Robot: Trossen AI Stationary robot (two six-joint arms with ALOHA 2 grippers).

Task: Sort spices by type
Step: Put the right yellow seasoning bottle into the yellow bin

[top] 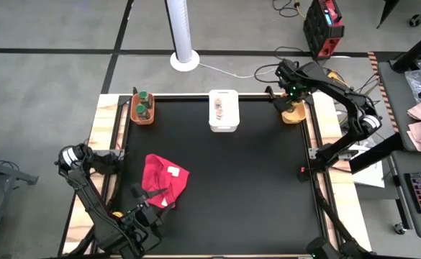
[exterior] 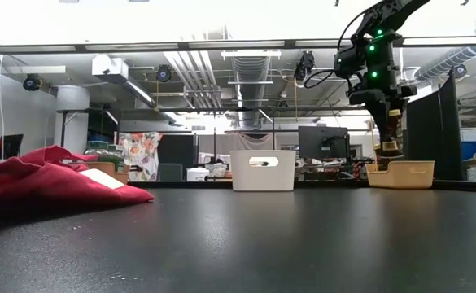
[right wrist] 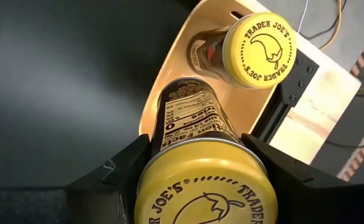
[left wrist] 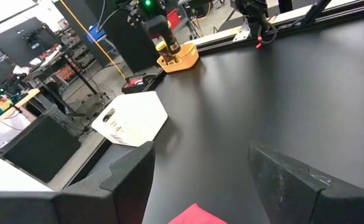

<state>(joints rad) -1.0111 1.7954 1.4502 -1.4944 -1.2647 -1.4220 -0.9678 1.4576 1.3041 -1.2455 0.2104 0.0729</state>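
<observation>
My right gripper [top: 294,101] is at the far right, over the yellow bin [exterior: 400,174], shut on a yellow-lidded spice jar [right wrist: 191,118]. Another yellow-lidded jar [right wrist: 259,50] stands upright in that bin. Green-lidded jars [top: 142,101] stand in the orange bin [top: 142,117] at the far left. Pale-lidded jars [top: 218,108] stand in the white bin [top: 223,124] at the far middle. My left gripper [left wrist: 206,180] waits open at the near left, beside the red cloth [top: 165,180], with nothing between its fingers. My right gripper pinches the jar's top end at the yellow lid [right wrist: 203,186] between its two fingers [right wrist: 129,165], one on each side. The fingers come from above, pointing down. The jar hangs upright below them, its lower end [exterior: 390,151] just above the yellow bin's rim.
The red cloth [exterior: 50,179] lies bunched on the black mat at the near left. The mat's middle [top: 246,180] is bare. A white post [top: 184,43] stands beyond the far edge.
</observation>
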